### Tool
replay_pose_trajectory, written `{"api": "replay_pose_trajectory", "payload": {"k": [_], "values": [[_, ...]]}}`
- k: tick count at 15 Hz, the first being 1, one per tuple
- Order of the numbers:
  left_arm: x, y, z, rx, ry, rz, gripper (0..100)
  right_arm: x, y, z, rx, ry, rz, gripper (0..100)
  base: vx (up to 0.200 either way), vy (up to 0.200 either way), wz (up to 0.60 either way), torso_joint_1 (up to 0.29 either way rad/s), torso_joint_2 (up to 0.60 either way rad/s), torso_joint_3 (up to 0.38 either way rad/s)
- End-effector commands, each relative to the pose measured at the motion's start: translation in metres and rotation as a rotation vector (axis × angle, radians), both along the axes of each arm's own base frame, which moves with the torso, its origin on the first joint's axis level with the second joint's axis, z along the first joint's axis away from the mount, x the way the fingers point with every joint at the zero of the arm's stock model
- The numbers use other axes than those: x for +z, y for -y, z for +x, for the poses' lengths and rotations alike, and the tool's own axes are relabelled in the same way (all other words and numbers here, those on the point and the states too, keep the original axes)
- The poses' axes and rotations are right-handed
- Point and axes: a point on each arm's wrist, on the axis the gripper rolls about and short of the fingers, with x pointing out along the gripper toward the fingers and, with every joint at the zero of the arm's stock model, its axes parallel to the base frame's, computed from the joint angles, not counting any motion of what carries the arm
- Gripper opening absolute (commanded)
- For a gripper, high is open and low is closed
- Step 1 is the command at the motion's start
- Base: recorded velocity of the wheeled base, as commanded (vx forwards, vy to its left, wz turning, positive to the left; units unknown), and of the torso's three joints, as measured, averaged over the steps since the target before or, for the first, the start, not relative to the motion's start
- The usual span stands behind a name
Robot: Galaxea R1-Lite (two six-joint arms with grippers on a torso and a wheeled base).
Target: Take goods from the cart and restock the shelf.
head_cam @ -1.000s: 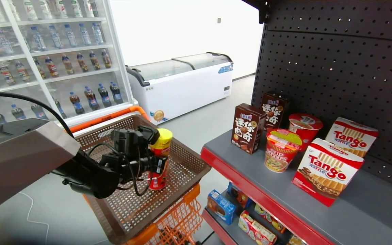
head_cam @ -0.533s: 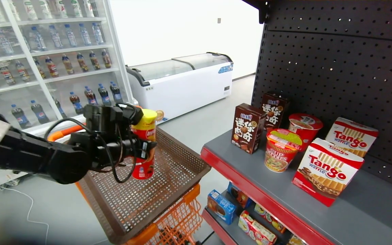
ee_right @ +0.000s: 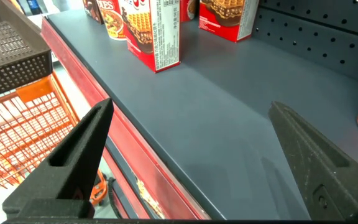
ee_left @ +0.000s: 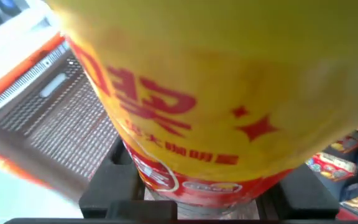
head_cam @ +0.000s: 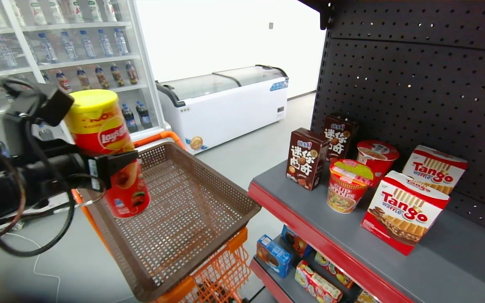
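The left gripper point(head_cam: 114, 165) is clamped around a tall can point(head_cam: 99, 126) of crisps (yellow lid and upper part, red lower part). One black finger point(head_cam: 118, 159) crosses the front of the can about halfway down. The can is held nearly upright, leaning a little, and sits off to the left, well apart from the shelf point(head_cam: 436, 269). In the head view its base shows against the left side of the brown perforated basket point(head_cam: 192, 202) on top of the orange cart point(head_cam: 219, 273). In the left wrist view the can point(ee_left: 216, 93) is very close, with the basket point(ee_left: 61, 118) beyond it.

The right gripper point(ee_right: 191, 155) hangs over the grey shelf point(ee_right: 216, 124) with its two fingers spread wide and nothing between them.

On the shelf, near the black pegboard back, stand two brown boxes point(head_cam: 305, 158), two noodle cups point(head_cam: 347, 185) and two red-and-white wafer boxes point(head_cam: 404, 210). Each pair has one item in front of the other. A wafer box point(ee_right: 157, 37) also shows in the right wrist view.

A white chest freezer point(head_cam: 225, 101) and a glass-door drinks fridge point(head_cam: 70, 63) stand behind the cart.
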Motion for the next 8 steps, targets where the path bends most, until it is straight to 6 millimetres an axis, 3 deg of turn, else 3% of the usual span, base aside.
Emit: {"api": "replay_pose_trajectory", "payload": {"k": [1,6,8], "values": [[0.006,-0.017,-0.066,0.034,0.102,-0.019,0,0.0,0.0,0.0,0.0,0.0,0.0,100,0.0,0.0,0.0,0.0,0.0,0.0],[-0.033,-0.019,-0.126,-0.046,0.107,-0.023,0,0.0,0.0,0.0,0.002,0.0,-0.002,100,0.0,0.0,0.0,0.0,0.0,0.0],[-0.044,-0.02,-0.133,-0.062,0.09,-0.028,0,0.0,0.0,0.0,0.002,0.0,0.0,100,0.0,0.0,0.0,0.0,0.0,0.0]]}}
